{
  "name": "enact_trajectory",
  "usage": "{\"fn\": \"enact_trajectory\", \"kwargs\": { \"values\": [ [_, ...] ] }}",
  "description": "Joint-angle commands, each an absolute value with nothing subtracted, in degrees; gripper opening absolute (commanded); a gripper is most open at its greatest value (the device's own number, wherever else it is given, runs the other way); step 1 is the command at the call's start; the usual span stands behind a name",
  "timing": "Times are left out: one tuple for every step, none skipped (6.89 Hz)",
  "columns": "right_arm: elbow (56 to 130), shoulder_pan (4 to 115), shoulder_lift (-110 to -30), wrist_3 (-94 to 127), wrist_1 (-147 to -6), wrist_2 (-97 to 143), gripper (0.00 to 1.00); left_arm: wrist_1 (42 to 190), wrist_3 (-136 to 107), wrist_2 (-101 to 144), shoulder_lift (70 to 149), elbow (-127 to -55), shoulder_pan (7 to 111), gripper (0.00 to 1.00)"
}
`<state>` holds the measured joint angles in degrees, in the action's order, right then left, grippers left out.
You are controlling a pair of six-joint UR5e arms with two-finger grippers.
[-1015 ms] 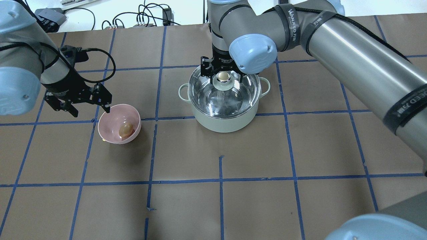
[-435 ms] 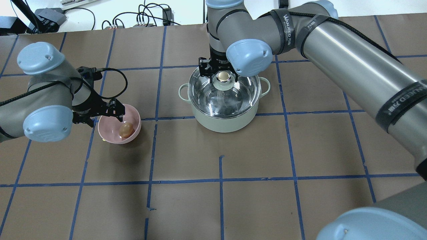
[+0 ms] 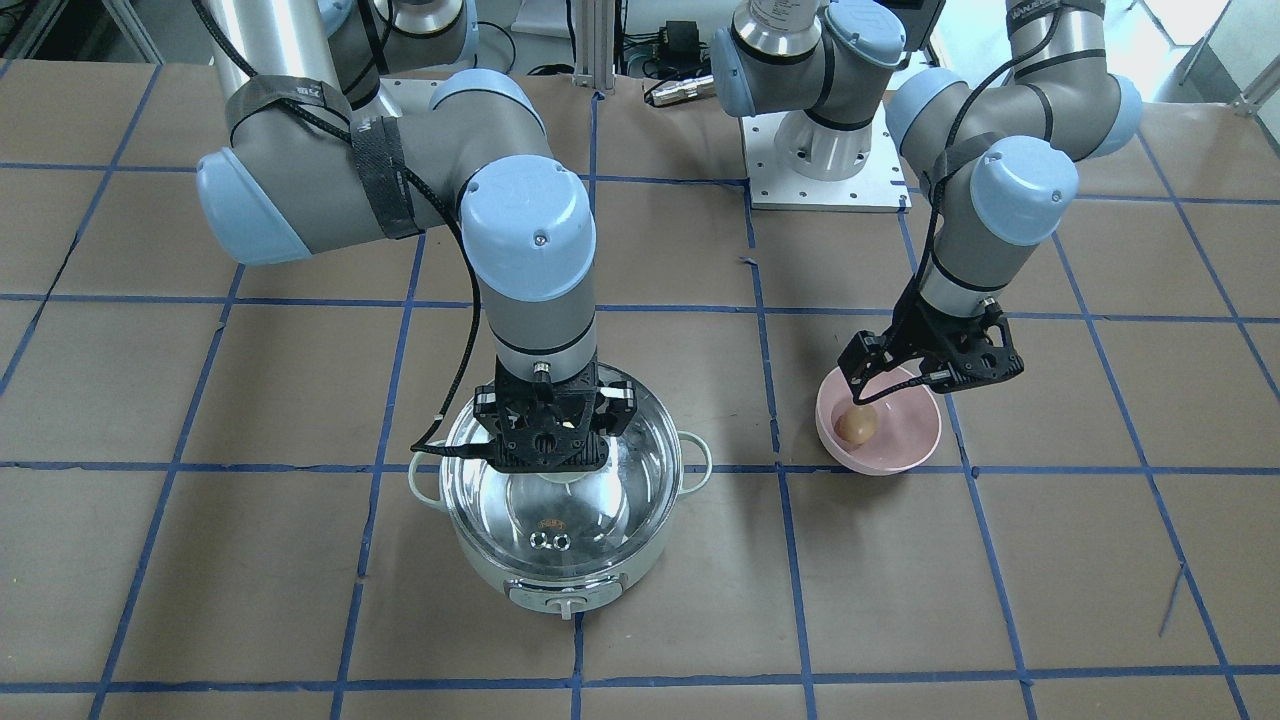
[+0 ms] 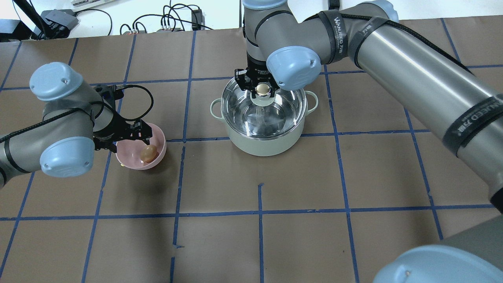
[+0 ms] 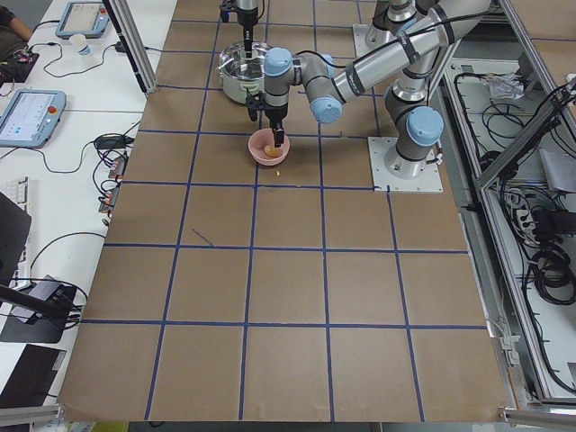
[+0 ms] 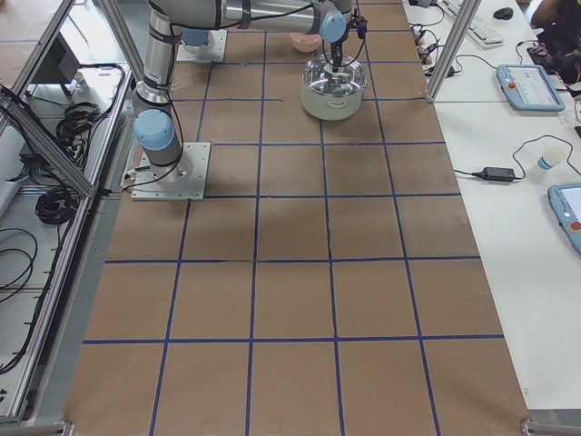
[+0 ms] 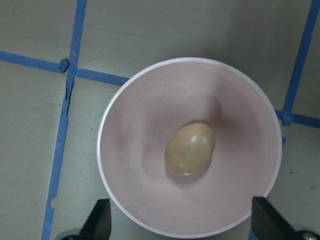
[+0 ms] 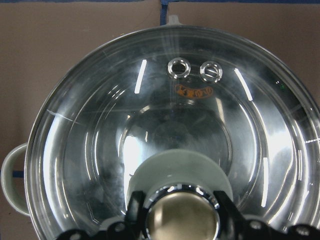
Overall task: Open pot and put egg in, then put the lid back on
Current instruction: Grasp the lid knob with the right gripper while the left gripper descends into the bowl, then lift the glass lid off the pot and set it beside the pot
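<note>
1. Since the earlier overhead frames, the left pincer [image 7: 182, 222] has swung in from the left of the frame to sit over the pink bowl [image 7: 101, 150]. The right pincer [image 8: 178, 217] has narrowed around the knob [image 4: 263, 90].
2. Left pincer: spread wide and empty. Its fingers [image 7: 100, 222] show at the bottom corners of the wrist view, straddling the bowl, with no contact visible.
3. The egg [image 7: 190, 149] lies loose at the bottom of the bowl, at left centre of the overhead view, well apart from the pot [image 4: 267, 145].
4. Right pincer: closed in on the knob, and the pads appear to touch it on both sides in the wrist view. How firm the grip is, I cannot tell.
5. The lid [image 8: 200, 115] is seated flat on the pot rim, upper centre of the overhead view. The pot is not yet opened.
6. Nothing is done so far. The work is at the grasp stage on both sides.
7. Still left: lift the lid off, pick the egg, carry it across the tabletop [image 4: 314, 236], drop it in the pot and reseat the lid.
</note>
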<state>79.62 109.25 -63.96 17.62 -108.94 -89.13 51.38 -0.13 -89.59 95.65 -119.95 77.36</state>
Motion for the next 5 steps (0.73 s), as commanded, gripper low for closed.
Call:
{"fn": "enact_trajectory", "kwargs": {
  "values": [
    [79.5, 109.2, -64.2, 16.8, -109.0, -89.6, 0.07, 46.3, 0.4, -88.2, 99.3, -120.1, 77.3, 1.0],
    [79.4, 109.2, -65.2, 16.8, -108.9, -89.6, 0.07, 46.1, 1.5, -88.2, 99.8, -120.0, 77.3, 1.0],
    [78.5, 109.2, -67.7, 16.8, -108.0, -89.6, 0.06, 44.9, 3.3, -88.2, 100.1, -120.4, 77.3, 1.0],
    [76.9, 109.2, -69.9, 16.8, -105.1, -89.6, 0.05, 44.7, 6.9, -88.2, 100.5, -120.3, 77.1, 1.0],
    [74.9, 109.2, -72.5, 16.8, -99.5, -89.6, 0.05, 44.6, 6.9, -88.0, 101.2, -120.4, 77.1, 1.0]
  ]
}}
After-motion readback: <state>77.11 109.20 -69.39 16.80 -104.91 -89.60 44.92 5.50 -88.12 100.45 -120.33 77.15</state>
